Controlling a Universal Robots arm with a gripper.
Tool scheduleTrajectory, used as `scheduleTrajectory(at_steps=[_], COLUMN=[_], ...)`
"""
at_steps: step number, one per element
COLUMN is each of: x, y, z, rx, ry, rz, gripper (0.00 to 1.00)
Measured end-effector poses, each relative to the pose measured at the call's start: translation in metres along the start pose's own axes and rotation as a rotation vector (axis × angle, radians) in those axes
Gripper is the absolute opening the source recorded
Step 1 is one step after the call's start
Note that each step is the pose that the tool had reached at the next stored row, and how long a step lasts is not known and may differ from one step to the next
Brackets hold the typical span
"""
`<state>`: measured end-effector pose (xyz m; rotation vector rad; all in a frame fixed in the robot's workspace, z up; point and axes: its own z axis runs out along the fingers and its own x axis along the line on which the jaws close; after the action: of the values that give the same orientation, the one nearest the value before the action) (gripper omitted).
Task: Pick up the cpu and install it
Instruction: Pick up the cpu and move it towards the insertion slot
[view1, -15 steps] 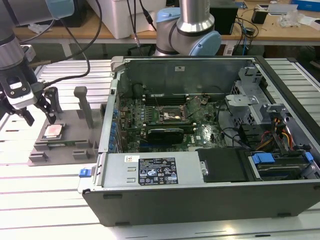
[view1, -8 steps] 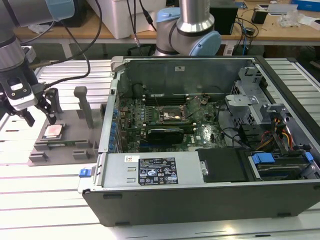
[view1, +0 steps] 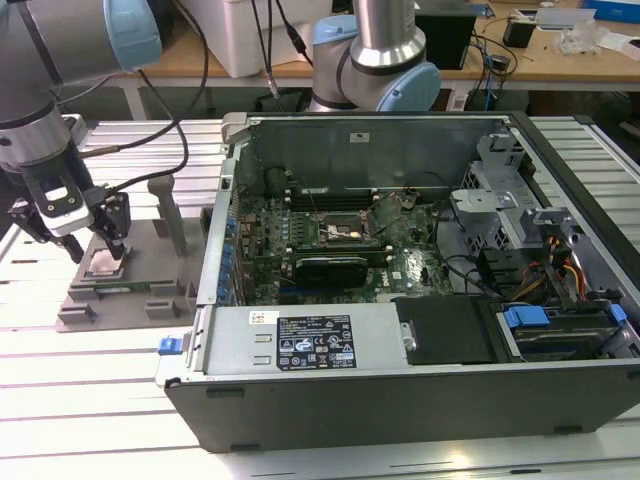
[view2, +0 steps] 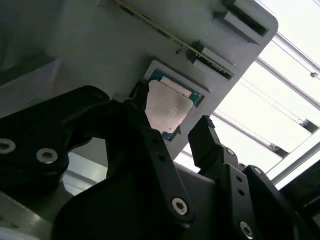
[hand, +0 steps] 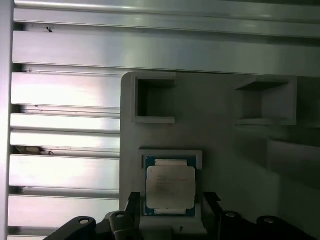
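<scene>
I have the hand (view1: 97, 250) low over the grey fixture plate (view1: 150, 262), which lies on the slatted metal counter (view1: 80, 390) at the exterior view's left. The open computer case (view1: 400, 400) stands right beside it, at that view's right. The cpu (view1: 103, 263) lies flat in its shallow square pocket on the plate, silvery top up, near the plate's left end and to the left of one upright grey post (view1: 172, 215)

In the first wrist view the cpu (hand: 170, 186) sits squarely inside the raised rim of the pocket, and a black finger (hand: 210, 202) of the hand stands at each side of it. The hand is spread wide, wider than the chip, so the chip lies between the two tips. In the second wrist view one finger (view2: 206, 137) is clearly off the chip's edge with a gap showing. The other covers the opposite corner of the cpu (view2: 167, 111), and I cannot tell whether it touches. The chip is level in the pocket, not lifted

Inside the case the motherboard (view1: 400, 268) lies flat, and the black socket frame (view1: 340, 232) sits near its middle, far from the hand
</scene>
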<state>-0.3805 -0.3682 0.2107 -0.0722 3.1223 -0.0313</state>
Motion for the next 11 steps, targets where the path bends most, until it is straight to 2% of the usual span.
scheduleTrajectory(at_steps=[3,11], x=[-0.0001,0.0001], y=[0.0032,0.0037], z=[0.0053,0.0212], rx=[-0.0001,-0.0001], ry=[0.0,0.0], rz=[-0.003,-0.005], gripper=[0.6,0.6])
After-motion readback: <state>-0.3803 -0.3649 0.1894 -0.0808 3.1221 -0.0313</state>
